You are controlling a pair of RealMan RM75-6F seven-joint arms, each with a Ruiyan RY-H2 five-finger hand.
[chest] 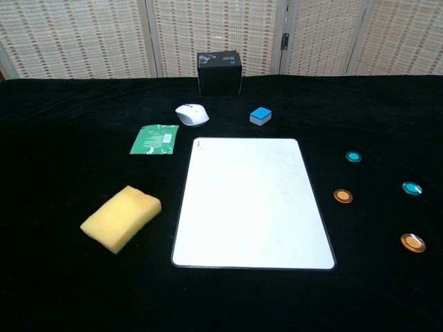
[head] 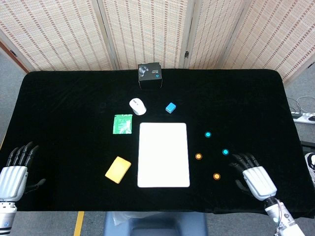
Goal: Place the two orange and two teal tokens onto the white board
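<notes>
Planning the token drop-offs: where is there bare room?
The flat white board is wholly bare. Black cloth lies free between it and the yellow sponge. Crowded right of it: orange tokens, teal tokens, right hand.

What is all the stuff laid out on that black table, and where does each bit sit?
board: one, white, table centre, nothing on it.
orange tokens: two, right of the board, one close to it, one nearer the front edge.
teal tokens: two, right of the board, one further back, one further right.
sponge: one, yellow, left of the board.
packet: one, green, behind the board's left corner.
mouse: one, white, behind the packet.
block: one, blue, behind the board.
box: one, black, at the back edge.
left hand: at the front left corner, fingers apart, holding nothing.
right hand: right of the tokens, fingers apart, holding nothing.
</notes>
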